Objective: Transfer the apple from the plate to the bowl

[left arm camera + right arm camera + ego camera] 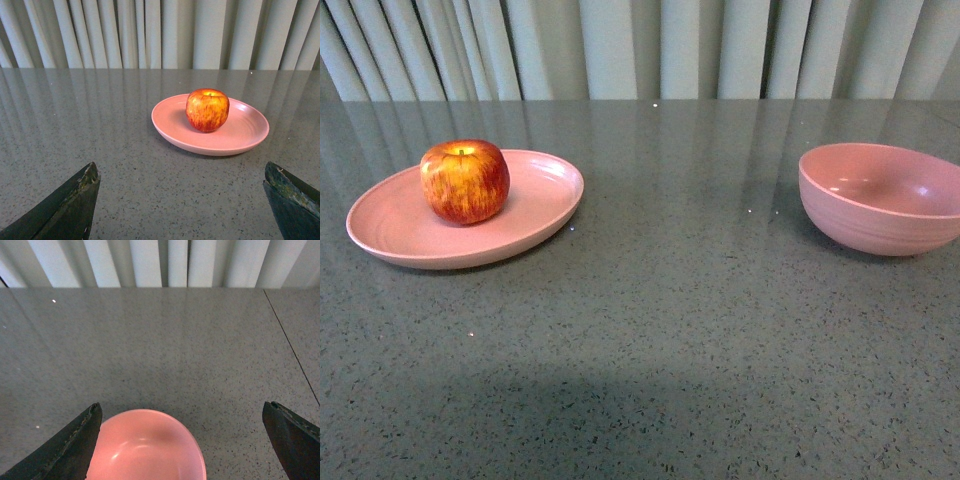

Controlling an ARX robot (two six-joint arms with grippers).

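Your left fingers (65, 207) are spread wide and hold nothing. The apple (465, 181) sits well ahead of them on the plate (390, 225), stem dimple up and toward the far side of the plate. It lies a little off the midline of the gap between the fingers, so line the wrist up first until the apple is centred.

The step in hand looks like the reach, and nothing is grasped yet. Come in above the plate's near rim rather than across it, as the plate is shallow and light and a low finger could push it along the desk (670, 330). Lower one finger on each side of the apple's widest part and close gently. The skin is smooth and round, so a high or off-centre pinch may let it roll out.

Then lift clear of the rim before you carry it across the bare desk.

Your right fingers (292, 440) are also wide apart and empty. The bowl (880, 225) sits close under them, nearer one finger than the other, and it is empty. Bring that arm down to the bowl, one finger inside its mouth, and close on its rim so the left arm can release low inside.
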